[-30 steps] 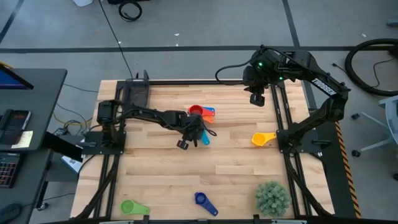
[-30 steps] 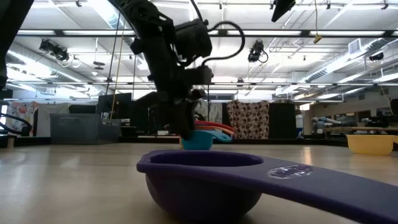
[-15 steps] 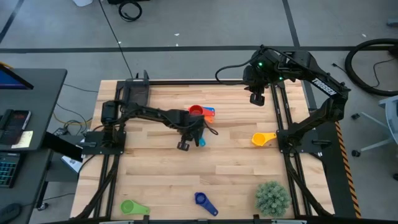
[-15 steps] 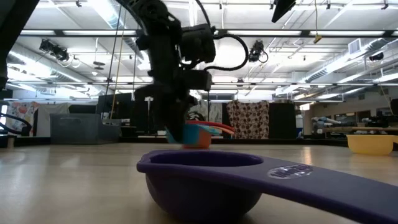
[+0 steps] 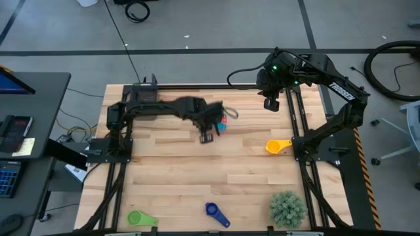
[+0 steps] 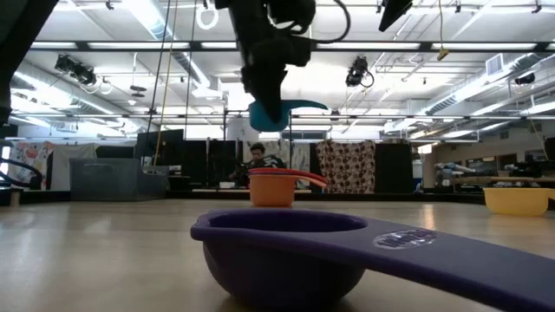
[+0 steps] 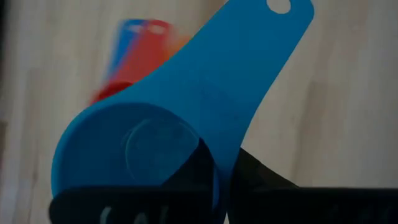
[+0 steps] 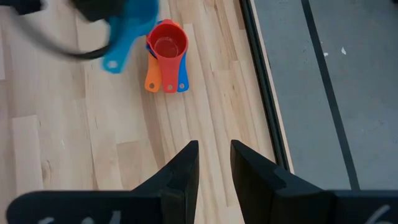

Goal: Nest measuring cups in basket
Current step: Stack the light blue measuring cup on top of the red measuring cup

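My left gripper (image 5: 209,130) is shut on a light blue measuring cup (image 6: 276,114) and holds it above a nested stack of red, orange and blue cups (image 8: 166,46), which stands on its base on the table (image 6: 273,188). My right gripper (image 8: 214,163) hangs open over the table's far right part (image 5: 271,103), touching nothing. A yellow cup (image 5: 277,145), a dark blue cup (image 5: 215,211) and a green cup (image 5: 139,218) lie apart on the table. A dark rectangular shape (image 5: 146,97) sits at the far left corner; whether it is the basket I cannot tell. My left gripper holds the light blue cup by the bowl's wall (image 7: 214,163) beside the root of the handle. One finger (image 7: 196,171) is inside the bowl and one (image 7: 264,183) outside. The cup is lifted clear and about level, handle (image 6: 305,107) sticking out sideways, straight above the stack.
The spiky green plant ball (image 5: 287,208) stands at the near right corner. The dark blue cup (image 6: 286,251) lies close in front of the low camera. Bare wood lies between the stack and the cups near the front edge. Dark frame rails run along both table sides.
My left gripper has risen from table height and moved toward the far edge and slightly right, carrying the light blue cup. The cup stood on the table beside the stack a second ago; now it hangs clear above the stack. The right arm has kept still.
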